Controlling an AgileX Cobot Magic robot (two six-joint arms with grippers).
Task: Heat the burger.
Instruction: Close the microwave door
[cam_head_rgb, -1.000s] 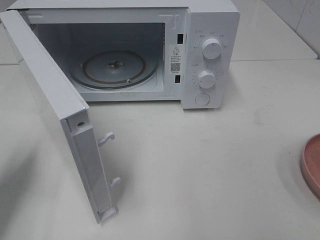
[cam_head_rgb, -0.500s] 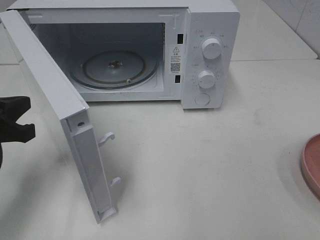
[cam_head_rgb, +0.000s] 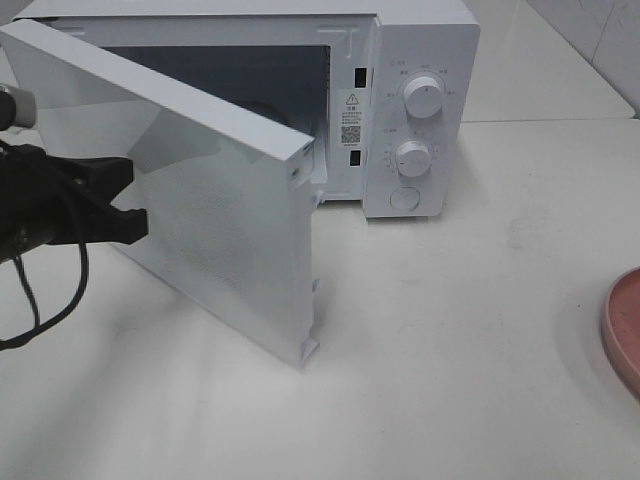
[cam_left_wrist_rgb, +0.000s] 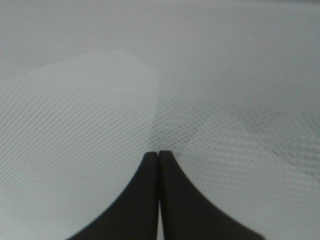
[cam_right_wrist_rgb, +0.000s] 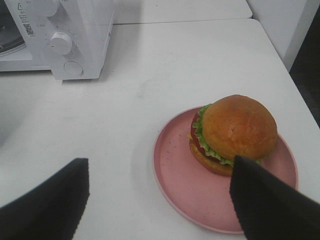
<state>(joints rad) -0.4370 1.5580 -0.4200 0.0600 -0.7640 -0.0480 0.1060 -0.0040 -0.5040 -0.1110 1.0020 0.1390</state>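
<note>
The clenched left gripper (cam_head_rgb: 130, 200) is pressing against the half-open microwave door (cam_head_rgb: 210, 200); the right gripper (cam_right_wrist_rgb: 160, 200) is hanging released above the burger (cam_right_wrist_rgb: 234, 134) on its pink plate (cam_right_wrist_rgb: 180, 180).

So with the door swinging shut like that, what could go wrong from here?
The left gripper, shut, is pressing the door closed while the burger sits on the plate, outside the microwave. It may latch empty and need reopening. The right gripper, open, isn't holding the burger.
</note>
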